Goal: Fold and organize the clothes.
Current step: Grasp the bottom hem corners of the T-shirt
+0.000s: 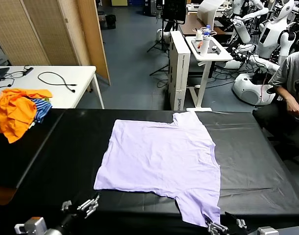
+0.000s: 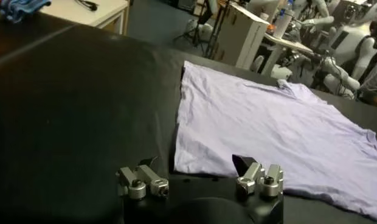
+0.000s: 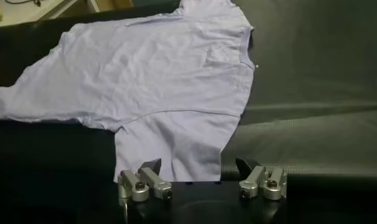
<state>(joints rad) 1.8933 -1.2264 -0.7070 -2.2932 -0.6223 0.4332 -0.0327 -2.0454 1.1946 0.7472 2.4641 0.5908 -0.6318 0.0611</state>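
T-shirt (image 1: 161,159), pale lavender, lies spread flat on the black tabletop (image 1: 257,161). Right gripper (image 3: 200,176) hovers released just at its near sleeve; left gripper (image 2: 199,176) hovers released near its hem corner. Orange garments (image 1: 14,110) sit far left.

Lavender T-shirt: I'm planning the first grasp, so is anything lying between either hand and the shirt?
Nothing visible. The lavender T-shirt lies flat on the black table; left hand and right hand wait open at its near edge.
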